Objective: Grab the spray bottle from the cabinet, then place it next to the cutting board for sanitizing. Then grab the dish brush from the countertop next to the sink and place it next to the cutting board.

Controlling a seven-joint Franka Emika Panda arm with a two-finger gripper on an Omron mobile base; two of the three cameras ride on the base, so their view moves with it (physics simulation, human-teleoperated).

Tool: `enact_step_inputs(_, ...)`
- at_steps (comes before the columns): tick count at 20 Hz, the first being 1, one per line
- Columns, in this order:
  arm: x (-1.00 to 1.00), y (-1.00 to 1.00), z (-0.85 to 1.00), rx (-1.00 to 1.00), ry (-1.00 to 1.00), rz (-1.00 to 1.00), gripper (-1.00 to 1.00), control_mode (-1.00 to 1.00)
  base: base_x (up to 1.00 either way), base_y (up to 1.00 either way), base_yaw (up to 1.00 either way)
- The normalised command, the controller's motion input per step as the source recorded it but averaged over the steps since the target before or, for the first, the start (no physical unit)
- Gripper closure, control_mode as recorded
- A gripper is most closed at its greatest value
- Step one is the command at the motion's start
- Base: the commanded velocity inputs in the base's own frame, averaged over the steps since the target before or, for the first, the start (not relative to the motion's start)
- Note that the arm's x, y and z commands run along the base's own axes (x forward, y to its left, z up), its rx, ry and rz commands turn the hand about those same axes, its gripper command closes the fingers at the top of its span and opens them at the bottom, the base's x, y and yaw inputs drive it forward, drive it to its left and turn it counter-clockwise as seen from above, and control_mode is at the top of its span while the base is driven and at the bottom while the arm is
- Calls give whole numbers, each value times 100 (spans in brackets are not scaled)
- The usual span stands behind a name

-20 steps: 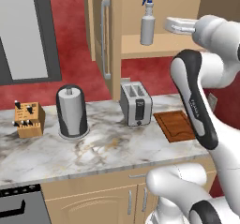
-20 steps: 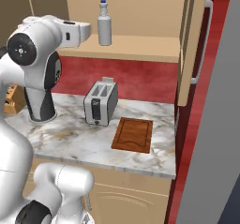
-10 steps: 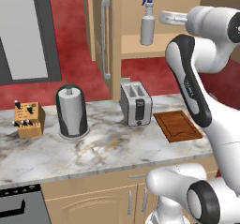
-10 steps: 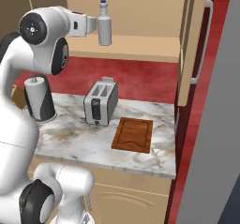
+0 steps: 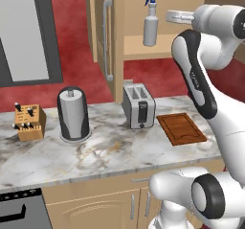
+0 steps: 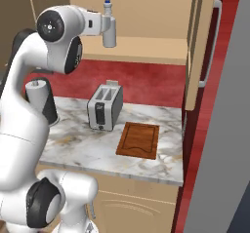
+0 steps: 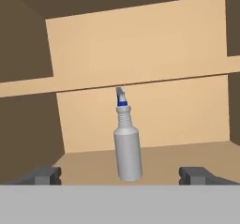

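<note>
Your spray bottle (image 5: pixel 150 26) stands upright on the shelf of the open cabinet (image 5: pixel 143 48), a pale grey cylinder with a ribbed neck and a white trigger head tipped in blue. From the hand view it looks slightly tilted, centred on the shelf. Your cutting board (image 5: pixel 181 128) lies flat on the marble surface (image 5: pixel 95 151) below, reddish-brown with a groove round its edge, near the surface's right end.

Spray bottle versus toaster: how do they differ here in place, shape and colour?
The spray bottle stands on the cabinet shelf; the toaster sits below on the countertop. The bottle is a slim, pale grey cylinder with a blue-tipped head; the toaster is a boxy, darker metallic block with two slots. Both stand upright.
</note>
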Motion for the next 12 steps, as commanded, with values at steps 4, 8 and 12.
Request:
enact_step_inputs(4,27,0,-5,-8,0,0,-100,-100,0,0,0)
enact_step_inputs(8,27,0,-6,-5,0,0,-100,-100,0,0,0)
enact_step_inputs(12,38,0,-14,-3,0,0,-100,-100,0,0,0)
